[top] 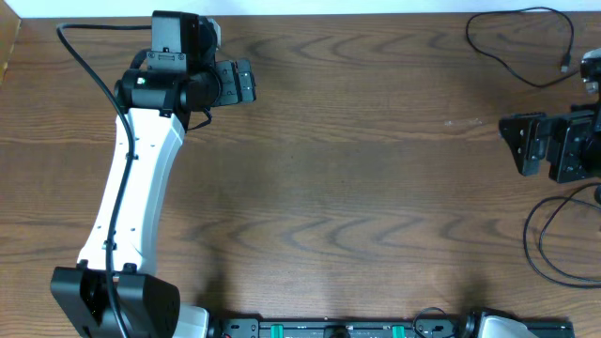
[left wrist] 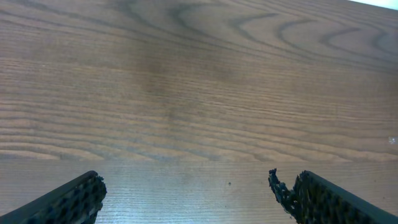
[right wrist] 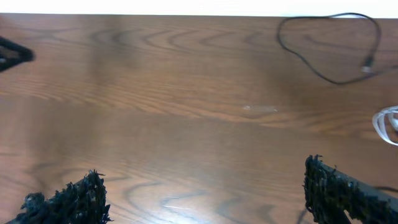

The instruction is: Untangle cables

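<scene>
A thin black cable [top: 515, 62] lies in a loose loop at the far right of the table, with a small plug end [top: 565, 66]. It also shows in the right wrist view [right wrist: 311, 67]. A second black cable loop [top: 545, 252] lies at the right edge, nearer the front. A bit of white cable [right wrist: 384, 123] shows at the right edge of the right wrist view. My right gripper [top: 515, 141] [right wrist: 202, 190] is open and empty, between the two black loops. My left gripper [top: 248, 83] [left wrist: 186, 193] is open and empty over bare wood at the far left.
The wooden table [top: 357, 188] has its back edge along the top. The white left arm [top: 131, 197] slants from its base [top: 103, 300] at the front left, with a thick black wire [top: 89, 61] along it. The arm-base rail [top: 376, 329] runs along the front edge.
</scene>
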